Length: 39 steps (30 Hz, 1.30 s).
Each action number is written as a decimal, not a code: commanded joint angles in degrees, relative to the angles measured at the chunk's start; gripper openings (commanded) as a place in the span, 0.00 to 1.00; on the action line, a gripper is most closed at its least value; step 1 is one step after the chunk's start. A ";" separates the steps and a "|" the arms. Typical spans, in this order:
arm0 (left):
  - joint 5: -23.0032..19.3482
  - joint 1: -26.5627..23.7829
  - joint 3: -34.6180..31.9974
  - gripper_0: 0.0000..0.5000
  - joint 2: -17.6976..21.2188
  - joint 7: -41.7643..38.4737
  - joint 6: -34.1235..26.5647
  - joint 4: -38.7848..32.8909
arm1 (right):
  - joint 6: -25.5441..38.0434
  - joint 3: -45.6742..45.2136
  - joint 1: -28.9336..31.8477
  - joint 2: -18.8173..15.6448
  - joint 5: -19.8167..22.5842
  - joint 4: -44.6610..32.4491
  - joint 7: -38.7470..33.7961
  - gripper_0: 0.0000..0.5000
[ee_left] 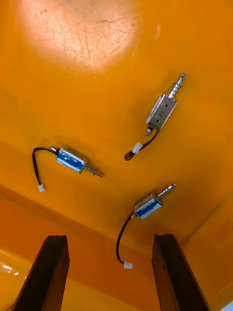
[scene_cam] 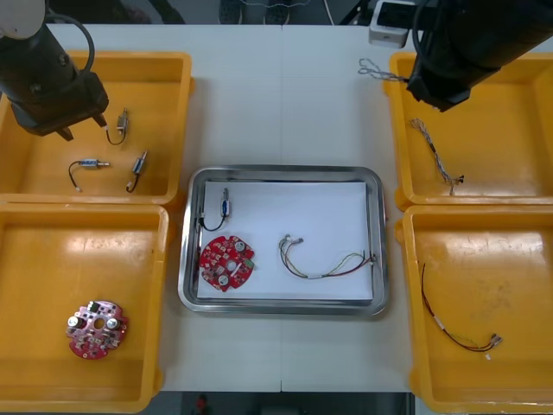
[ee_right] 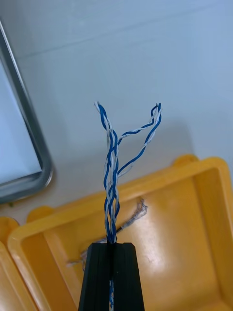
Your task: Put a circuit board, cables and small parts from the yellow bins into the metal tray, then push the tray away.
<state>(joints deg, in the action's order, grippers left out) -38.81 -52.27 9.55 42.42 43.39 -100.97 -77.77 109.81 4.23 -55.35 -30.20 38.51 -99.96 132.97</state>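
My right gripper (ee_right: 111, 247) is shut on a twisted blue and white cable (ee_right: 112, 165), held above the inner rim of the far right yellow bin (ee_right: 189, 228). The cable's split ends (scene_cam: 377, 70) stick out over the table. The metal tray (scene_cam: 281, 170), white inside, holds a round red circuit board (scene_cam: 226, 261), a small metal part (scene_cam: 225, 206) and a red and yellow cable (scene_cam: 324, 261). My left gripper (ee_left: 109, 252) hangs open over the far left yellow bin (scene_cam: 164, 65), above three small metal parts (ee_left: 148, 204).
A second blue and white cable (scene_cam: 436, 156) lies in the far right bin. The near right bin (scene_cam: 536, 259) holds a dark red cable (scene_cam: 454, 327). Another circuit board (scene_cam: 97, 328) lies in the near left bin (scene_cam: 26, 259). A small white device (scene_cam: 390, 26) is mounted on my right arm.
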 commanded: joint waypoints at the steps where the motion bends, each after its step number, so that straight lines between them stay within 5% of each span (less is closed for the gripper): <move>1: 1.36 -3.02 -1.73 1.00 1.53 -5.86 1.66 1.04 | 0.19 2.63 1.12 2.34 2.80 -2.26 -2.10 0.00; 8: 1.36 -3.02 -3.13 1.00 0.03 -13.51 1.48 4.82 | 0.19 8.60 6.57 2.60 1.31 -9.29 -2.54 0.00; 18: 2.59 -3.02 -3.48 1.00 -2.43 -19.66 6.49 10.53 | -2.05 13.96 10.08 4.97 -3.44 -9.90 -2.90 0.00; 27: 2.77 -3.02 -5.15 1.00 -4.36 -20.36 11.76 17.56 | -4.07 17.83 11.93 8.31 -8.63 -9.90 -3.42 0.00; 39: 3.21 -0.03 -5.15 1.00 -4.36 -20.36 16.42 19.15 | -10.05 23.72 15.27 8.31 -13.02 -8.85 -3.51 0.00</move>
<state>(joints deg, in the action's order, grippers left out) -36.23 -52.33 5.70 38.49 24.56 -86.31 -57.89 101.24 26.04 -41.10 -22.88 26.61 -108.16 131.52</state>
